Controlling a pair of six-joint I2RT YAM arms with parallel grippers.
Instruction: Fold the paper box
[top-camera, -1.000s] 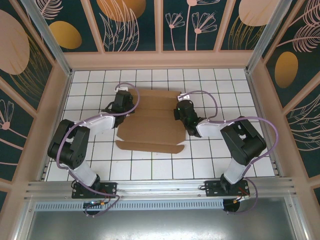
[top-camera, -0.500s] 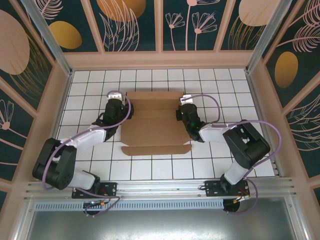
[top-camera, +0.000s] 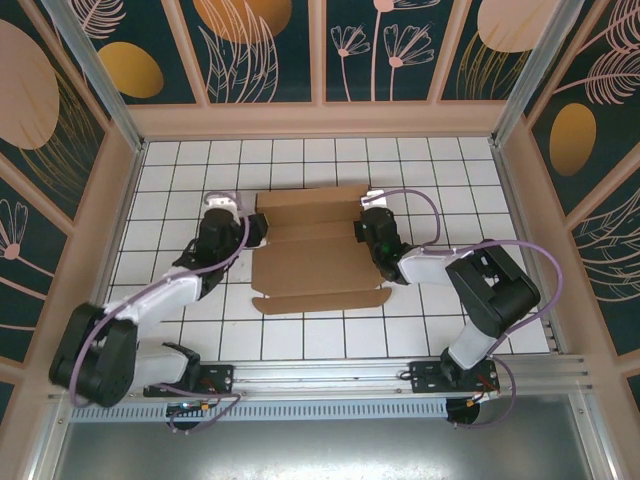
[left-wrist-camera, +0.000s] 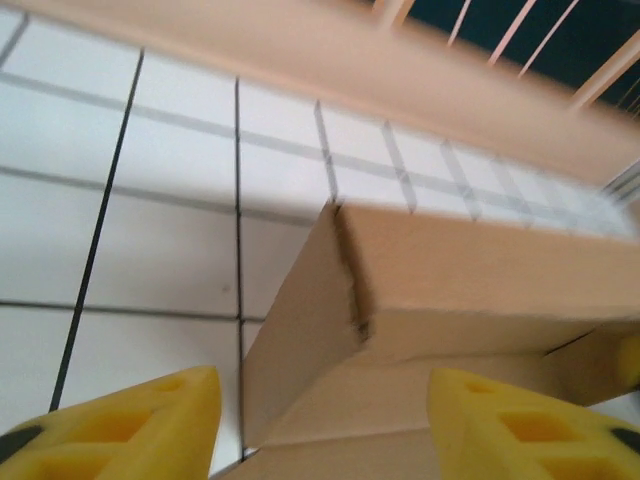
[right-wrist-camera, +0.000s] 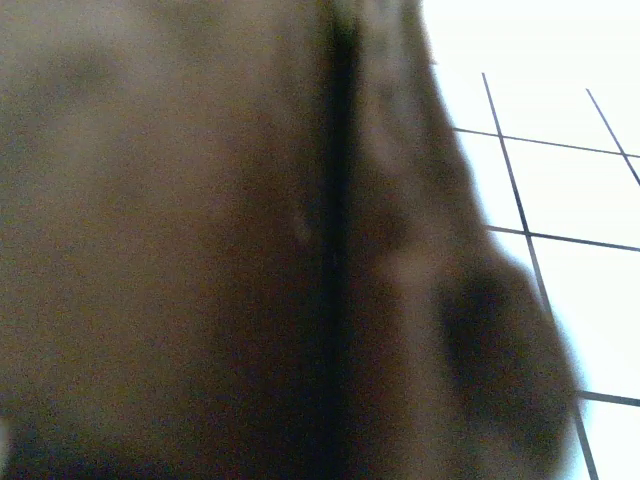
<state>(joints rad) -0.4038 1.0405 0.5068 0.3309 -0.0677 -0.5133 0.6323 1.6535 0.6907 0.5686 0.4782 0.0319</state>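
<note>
The paper box (top-camera: 315, 262) lies partly folded in the middle of the white tiled table (top-camera: 170, 160), a brown cardboard sheet with a raised back panel and a narrow front flap. My left gripper (top-camera: 250, 233) stands at its left edge. In the left wrist view its yellow fingers (left-wrist-camera: 150, 425) are spread wide, and the box's raised corner (left-wrist-camera: 450, 290) sits just ahead between them, untouched. My right gripper (top-camera: 364, 228) is at the box's right side, shut on a flap. Dark blurred cardboard (right-wrist-camera: 200, 250) presses close to the right wrist camera and hides the fingers.
Wooden rails (top-camera: 320, 120) and patterned panels wall in the table at the back and sides. The back rail (left-wrist-camera: 300, 50) runs close behind the box's left corner. Bare tiles (top-camera: 300, 340) lie between the box and the arm bases.
My left gripper has opened and let go of the box's left side, and its arm has risen, its elbow swinging out to the left. The box has shifted slightly right with the right gripper.
</note>
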